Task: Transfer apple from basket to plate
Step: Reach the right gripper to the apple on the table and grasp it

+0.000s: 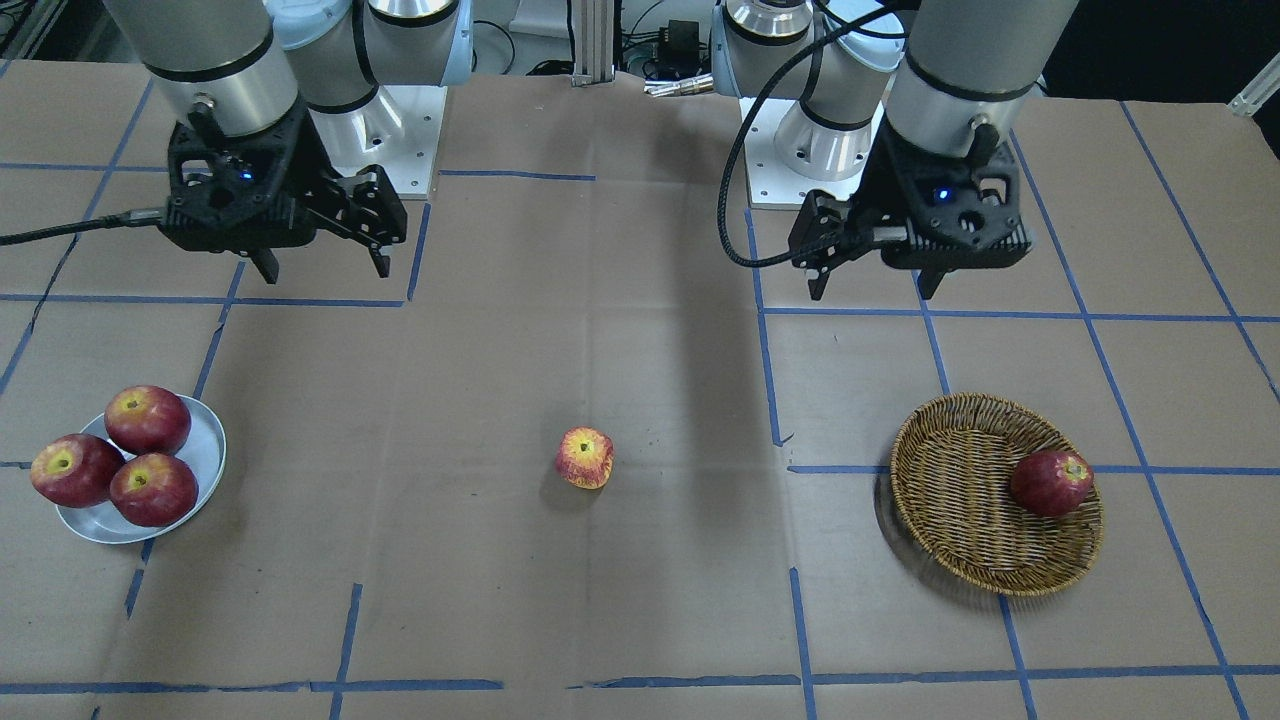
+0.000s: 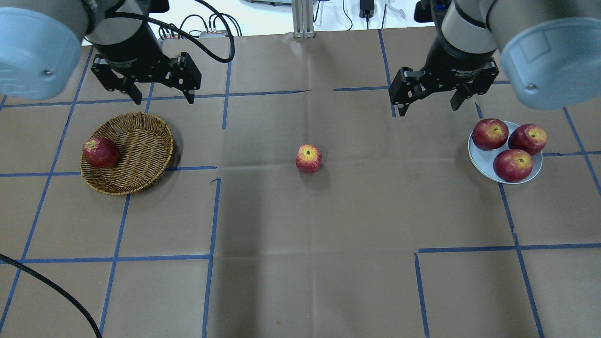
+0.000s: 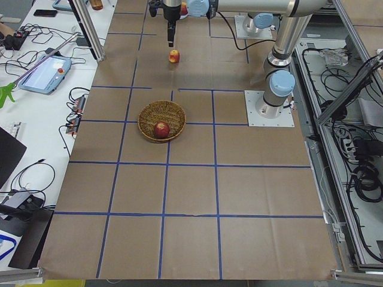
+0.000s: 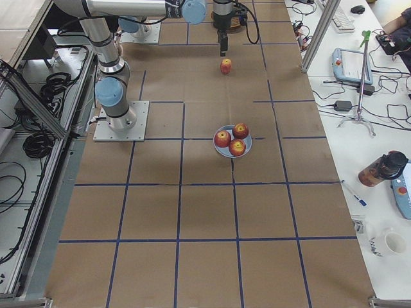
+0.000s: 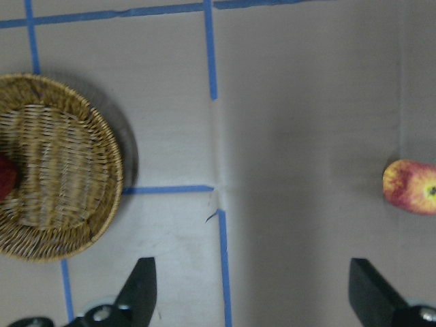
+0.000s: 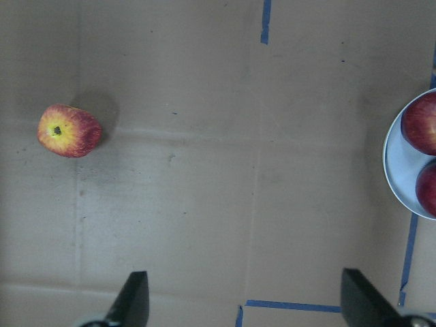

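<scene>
The pale red-and-yellow apple (image 2: 308,158) lies alone on the brown paper at the table's middle, outside the basket; it also shows in the front view (image 1: 585,458) and in both wrist views (image 5: 411,187) (image 6: 69,130). The brown wicker basket (image 2: 141,150) (image 1: 950,480) sits on the robot's left. The pale plate (image 2: 477,157) (image 1: 205,450) sits on its right. My left gripper (image 2: 164,100) (image 1: 872,290) hangs open and empty above the table, behind the basket. My right gripper (image 2: 429,110) (image 1: 325,272) hangs open and empty, behind and left of the plate.
One dark red apple (image 2: 100,152) lies at the basket's left side. Three dark red apples (image 2: 512,164) fill most of the plate. Blue tape lines grid the paper-covered table (image 2: 300,263).
</scene>
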{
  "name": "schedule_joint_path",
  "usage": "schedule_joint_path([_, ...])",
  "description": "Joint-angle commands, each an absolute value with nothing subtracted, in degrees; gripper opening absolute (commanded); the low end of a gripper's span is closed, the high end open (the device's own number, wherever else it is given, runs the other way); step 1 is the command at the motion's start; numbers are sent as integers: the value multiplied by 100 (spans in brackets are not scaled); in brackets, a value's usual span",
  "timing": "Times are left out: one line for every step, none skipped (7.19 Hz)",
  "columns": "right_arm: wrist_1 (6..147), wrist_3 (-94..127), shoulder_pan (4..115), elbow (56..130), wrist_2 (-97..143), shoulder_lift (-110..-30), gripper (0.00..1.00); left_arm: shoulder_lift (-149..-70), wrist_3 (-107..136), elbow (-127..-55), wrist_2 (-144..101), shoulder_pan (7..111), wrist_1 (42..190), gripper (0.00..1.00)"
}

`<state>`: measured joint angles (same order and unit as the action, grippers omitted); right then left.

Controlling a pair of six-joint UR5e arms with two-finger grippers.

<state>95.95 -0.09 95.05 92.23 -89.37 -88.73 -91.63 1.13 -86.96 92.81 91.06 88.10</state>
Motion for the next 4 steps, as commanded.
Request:
schedule_joint_path([10322, 979, 10385, 9220, -8982, -8256, 100, -9061, 97, -8710, 9290, 9000, 8921, 99])
schedule_joint_path([10658, 1150, 10684, 9220, -8974, -7931, 100, -9096, 97, -8719, 9281, 9000, 8904, 99])
schedule_joint_path([11096, 1386, 10914, 9237, -8974, -7554, 100, -9097, 97, -8719, 9290, 9000, 8895, 99])
schedule_joint_path([11509, 1711, 11134, 9237, -9000, -7167, 100, -9105, 97, -8719, 9290, 8991, 8895, 99])
